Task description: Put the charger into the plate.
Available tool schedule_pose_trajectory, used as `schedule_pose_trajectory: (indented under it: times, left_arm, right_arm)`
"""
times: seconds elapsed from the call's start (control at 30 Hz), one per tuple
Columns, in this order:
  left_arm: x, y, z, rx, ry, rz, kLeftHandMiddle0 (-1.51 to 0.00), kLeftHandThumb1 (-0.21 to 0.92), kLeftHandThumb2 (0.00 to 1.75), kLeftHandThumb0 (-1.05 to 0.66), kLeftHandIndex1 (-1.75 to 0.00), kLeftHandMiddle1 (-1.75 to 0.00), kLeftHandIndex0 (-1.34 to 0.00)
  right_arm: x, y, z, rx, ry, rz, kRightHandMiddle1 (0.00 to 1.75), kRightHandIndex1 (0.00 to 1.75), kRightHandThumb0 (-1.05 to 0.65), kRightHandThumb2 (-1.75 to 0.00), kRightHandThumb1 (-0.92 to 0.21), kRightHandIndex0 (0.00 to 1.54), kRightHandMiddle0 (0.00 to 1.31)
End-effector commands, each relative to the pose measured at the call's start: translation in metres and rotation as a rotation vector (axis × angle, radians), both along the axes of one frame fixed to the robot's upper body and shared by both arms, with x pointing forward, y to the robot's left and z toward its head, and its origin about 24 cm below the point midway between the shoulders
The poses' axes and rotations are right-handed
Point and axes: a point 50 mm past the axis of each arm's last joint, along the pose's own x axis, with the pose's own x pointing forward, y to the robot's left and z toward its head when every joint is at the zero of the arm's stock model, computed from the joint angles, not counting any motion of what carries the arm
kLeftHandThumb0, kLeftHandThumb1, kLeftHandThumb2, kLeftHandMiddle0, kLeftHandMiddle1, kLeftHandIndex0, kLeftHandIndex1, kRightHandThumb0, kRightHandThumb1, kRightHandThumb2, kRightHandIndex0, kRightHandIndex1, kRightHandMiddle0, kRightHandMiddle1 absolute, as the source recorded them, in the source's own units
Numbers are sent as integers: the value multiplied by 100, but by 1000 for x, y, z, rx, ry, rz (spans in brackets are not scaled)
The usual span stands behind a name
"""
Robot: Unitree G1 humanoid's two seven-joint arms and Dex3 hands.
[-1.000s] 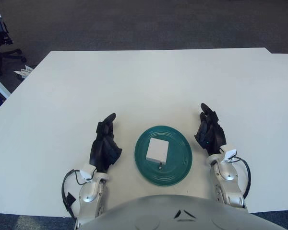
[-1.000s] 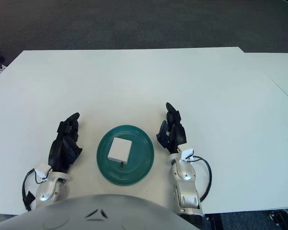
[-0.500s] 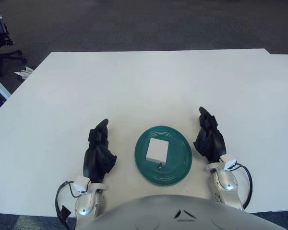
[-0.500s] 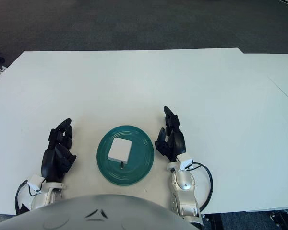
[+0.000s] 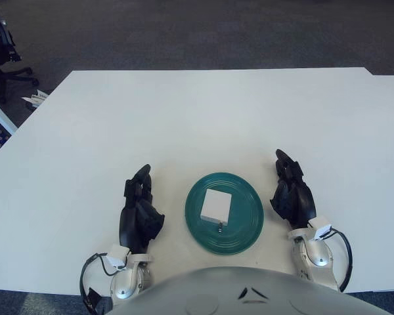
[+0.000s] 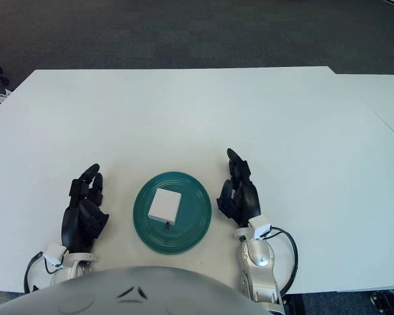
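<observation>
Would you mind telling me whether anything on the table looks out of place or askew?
Nothing stands out. The white charger lies inside the green plate, and both hands rest open beside it.

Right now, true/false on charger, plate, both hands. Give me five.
1. The white charger lies in the green plate. True.
2. The left hand grips the charger. False: it is on the table left of the plate, holding nothing.
3. The right hand is right of the plate, empty. True.
4. The plate sits at the table's far edge. False: it is near the robot, between the hands.
5. The charger is on bare table. False: it is inside the plate.
</observation>
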Motion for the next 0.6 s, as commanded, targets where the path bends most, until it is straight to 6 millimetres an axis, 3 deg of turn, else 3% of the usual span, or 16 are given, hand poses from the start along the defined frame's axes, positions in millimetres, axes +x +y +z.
schedule_pose_trajectory:
  times: [0.0, 0.57]
  left_arm:
    - [-11, -4, -11, -2, 88, -3, -25, 92, 108, -105, -83, -1, -3]
    - [-4, -6, -7, 46, 66, -65, -21, 92, 110, -105, -71, 0, 0]
  right_arm:
    - [-17, -6, -19, 6, 138, -25, 47, 2, -92, -97, -92, 14, 0]
    - [-23, -22, -14, -31, 137, -80, 49, 2, -91, -97, -92, 16, 0]
